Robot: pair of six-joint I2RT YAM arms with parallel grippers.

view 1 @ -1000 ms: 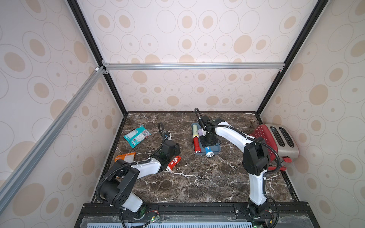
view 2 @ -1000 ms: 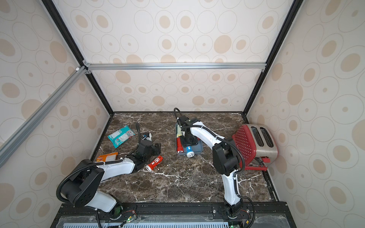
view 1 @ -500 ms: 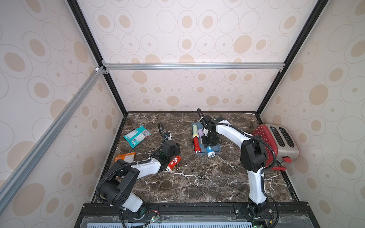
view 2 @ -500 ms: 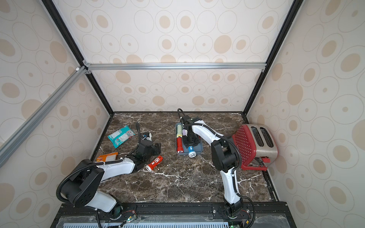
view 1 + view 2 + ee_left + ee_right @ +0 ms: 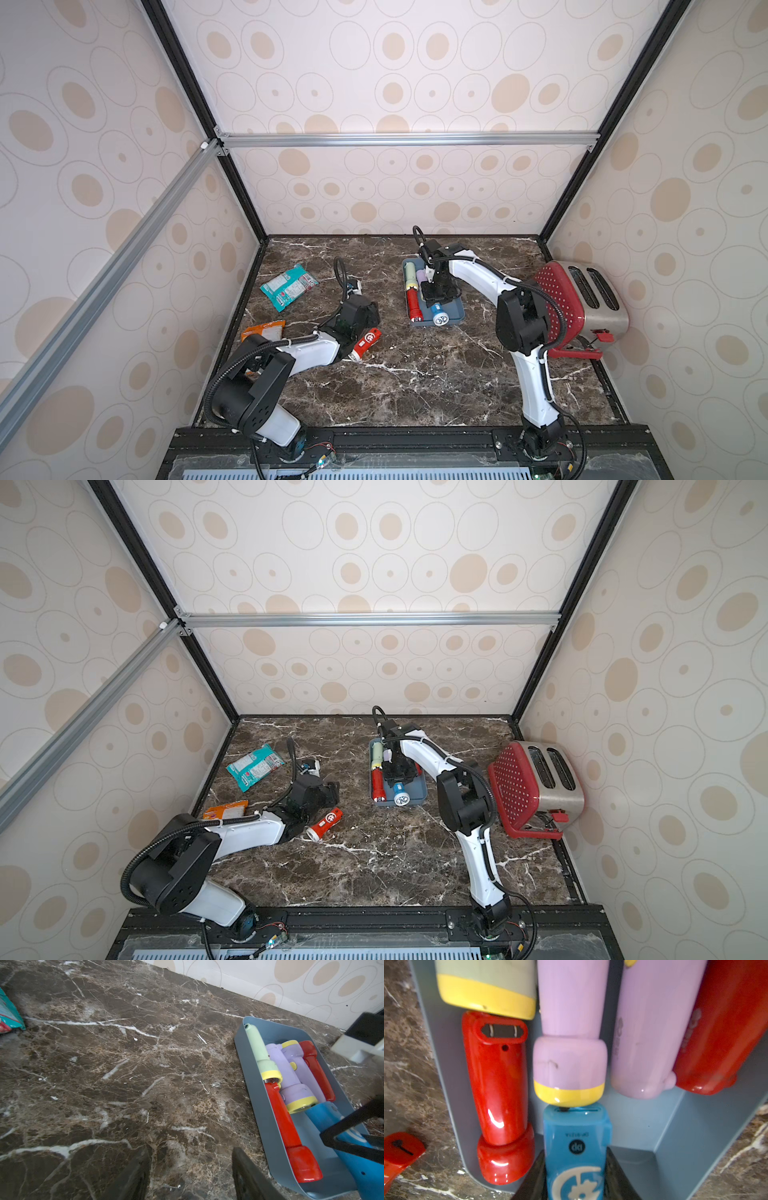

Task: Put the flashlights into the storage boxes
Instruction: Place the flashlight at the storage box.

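The blue-grey storage box (image 5: 455, 311) (image 5: 419, 798) (image 5: 307, 1132) (image 5: 633, 1126) lies at the middle back of the table. In it lie a pale green flashlight (image 5: 488, 985), two lilac ones (image 5: 571, 1043) (image 5: 643, 1032) and two red ones (image 5: 500, 1084) (image 5: 726, 1032). My right gripper (image 5: 575, 1157) (image 5: 434, 293) is shut on the blue flashlight (image 5: 575, 1142) (image 5: 439, 318), low in the box's near end. Another red flashlight (image 5: 365, 340) (image 5: 326, 823) lies on the table beside my left gripper (image 5: 191, 1167) (image 5: 372, 311), which is open with nothing between its fingers.
A red dotted toaster (image 5: 582, 299) stands by the right wall. A teal snack packet (image 5: 289, 286) and an orange packet (image 5: 264, 330) lie near the left wall. Bare marble stretches between my left gripper and the box.
The right arm's elbow has swung slightly to the left while its gripper stays on the blue flashlight in the box. The left arm has not moved.
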